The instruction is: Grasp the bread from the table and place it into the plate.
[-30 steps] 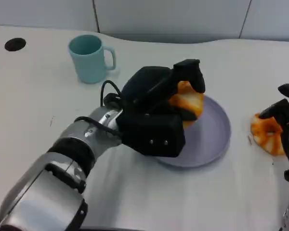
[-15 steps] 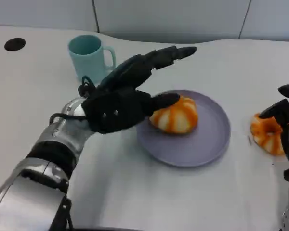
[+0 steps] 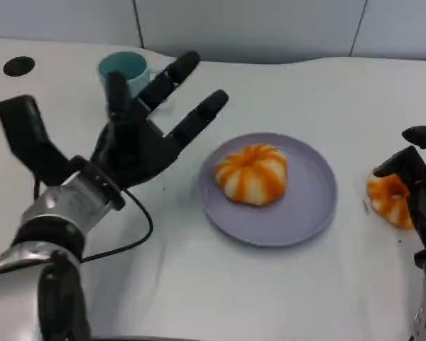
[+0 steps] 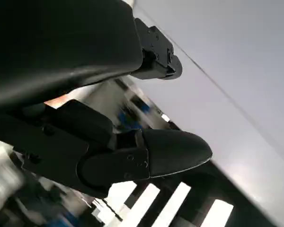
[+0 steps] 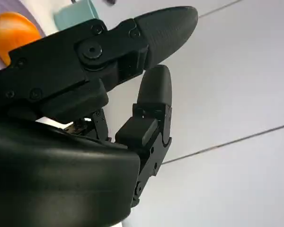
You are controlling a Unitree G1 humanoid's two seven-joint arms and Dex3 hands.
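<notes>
An orange-and-white striped bread [image 3: 252, 172] lies on the lavender plate [image 3: 309, 213] at the middle of the table; a part of the bread [image 5: 13, 31] shows in the right wrist view. My left hand [image 3: 138, 135] hovers to the left of the plate with its fingers spread and nothing in it. A second orange bread piece [image 3: 389, 199] lies on the table at the right, beside my right hand [image 3: 422, 177], whose black fingers stand next to it. In the right wrist view my right hand [image 5: 99, 85] holds nothing.
A teal mug [image 3: 126, 71] stands at the back left, partly behind my left hand's fingers; the mug [image 5: 75, 13] also appears in the right wrist view. A dark round hole [image 3: 19, 66] marks the table's far left. A black cable [image 3: 131, 238] loops from my left wrist.
My left hand has let go of the bread, which now lies on the plate, and has drawn back to the left with its fingers spread. The right hand has not moved.
</notes>
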